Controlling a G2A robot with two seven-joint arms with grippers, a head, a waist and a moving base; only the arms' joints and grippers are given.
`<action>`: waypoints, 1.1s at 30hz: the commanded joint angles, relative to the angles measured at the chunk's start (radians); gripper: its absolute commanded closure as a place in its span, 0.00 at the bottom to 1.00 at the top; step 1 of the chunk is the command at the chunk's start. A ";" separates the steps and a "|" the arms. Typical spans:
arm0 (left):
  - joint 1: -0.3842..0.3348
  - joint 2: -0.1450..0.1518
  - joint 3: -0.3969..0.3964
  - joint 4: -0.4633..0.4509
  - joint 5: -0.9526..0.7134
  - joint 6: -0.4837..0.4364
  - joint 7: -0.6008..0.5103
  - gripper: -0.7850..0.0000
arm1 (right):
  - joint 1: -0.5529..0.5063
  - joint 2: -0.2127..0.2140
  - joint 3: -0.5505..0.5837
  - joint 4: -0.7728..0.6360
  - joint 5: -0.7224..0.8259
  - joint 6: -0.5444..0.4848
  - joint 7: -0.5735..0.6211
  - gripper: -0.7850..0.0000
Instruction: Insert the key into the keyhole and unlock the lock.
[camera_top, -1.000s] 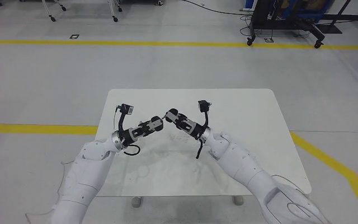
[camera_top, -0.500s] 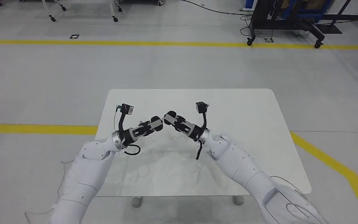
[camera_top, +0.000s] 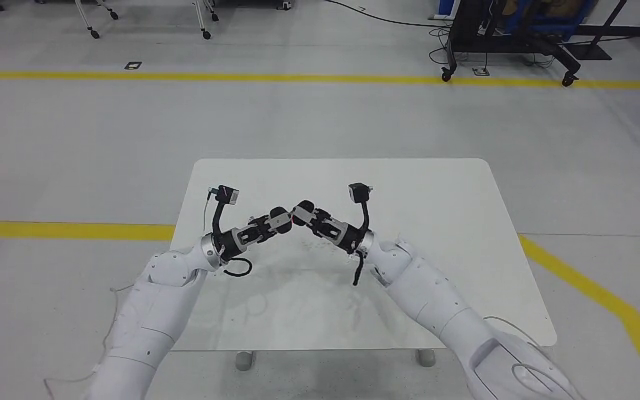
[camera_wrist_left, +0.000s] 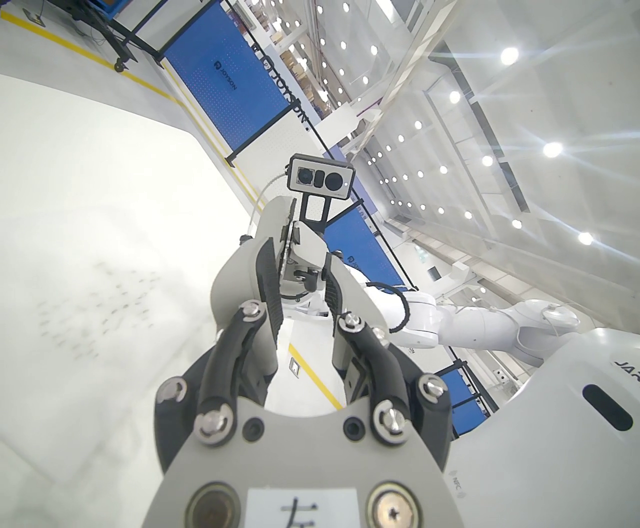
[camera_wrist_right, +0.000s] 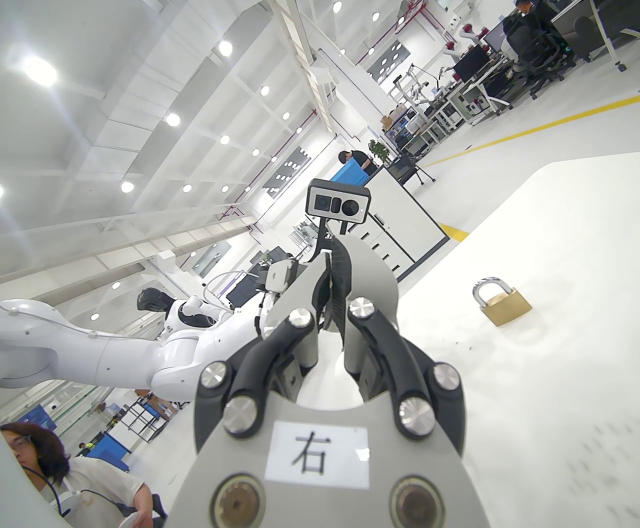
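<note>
A brass padlock (camera_wrist_right: 502, 301) with a silver shackle lies flat on the white table (camera_wrist_right: 550, 360), well to one side of my right gripper (camera_wrist_right: 332, 267). That gripper's black ribbed pads are pressed together; no key is visible between them. My left gripper (camera_wrist_left: 298, 252) is open, its two fingers apart, and the right gripper's tip sits just beyond the gap. From above, the left gripper (camera_top: 284, 218) and right gripper (camera_top: 302, 212) meet tip to tip over the middle of the table, raised off its surface.
The white table (camera_top: 430, 200) has faint grey scuff marks (camera_wrist_left: 100, 310) near the front. Yellow floor lines run behind and beside it. A dark equipment cart (camera_top: 520, 40) stands far back on the right.
The right gripper has moved left toward the left gripper, and the small gap between the two tips has closed. The left arm has barely moved.
</note>
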 joint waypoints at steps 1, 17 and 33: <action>0.000 0.001 0.001 -0.001 0.004 0.000 0.006 0.66 | -0.003 0.000 0.004 -0.005 0.004 0.000 0.011 1.00; -0.001 0.005 0.018 -0.006 0.106 -0.009 0.077 1.00 | -0.015 -0.004 0.024 -0.007 0.041 0.000 0.081 1.00; -0.001 0.009 0.016 0.001 0.064 0.005 0.100 1.00 | -0.021 -0.006 0.029 -0.010 0.064 0.000 0.109 0.00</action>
